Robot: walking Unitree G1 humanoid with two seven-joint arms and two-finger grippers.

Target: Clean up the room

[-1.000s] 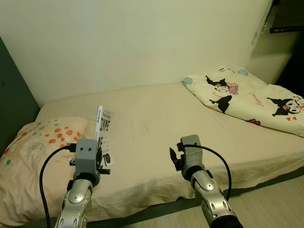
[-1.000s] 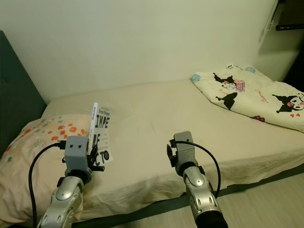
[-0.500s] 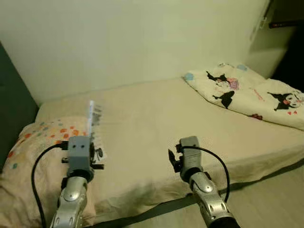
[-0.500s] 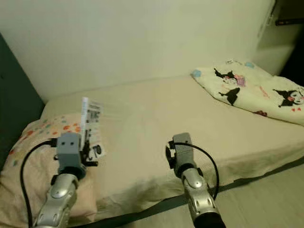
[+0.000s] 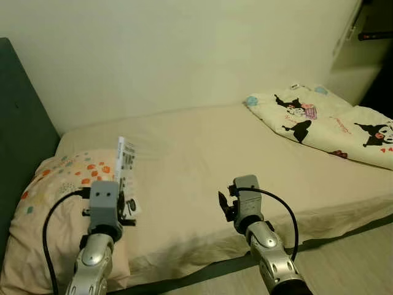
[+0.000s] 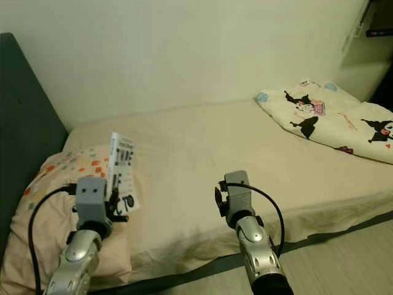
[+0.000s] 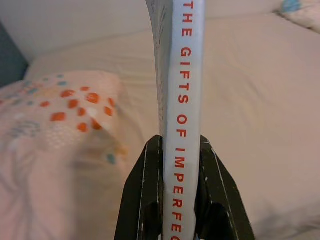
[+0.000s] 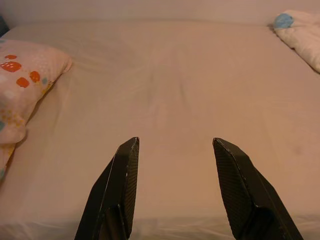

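While the left end effector pinches a book upright, spine legible wrist-side; right end effector spread.

So the bed has a plain beige sheet, and the pillow is pale cream with orange and red dots plus a few bluish ones; the blanket is cream too, printed with black cartoon characters and little pink and red bits, with a light blue patch at one corner. The book has a white spine with red lettering, its cover white with black print; the headboard is dark grey-green, the wall off-white.
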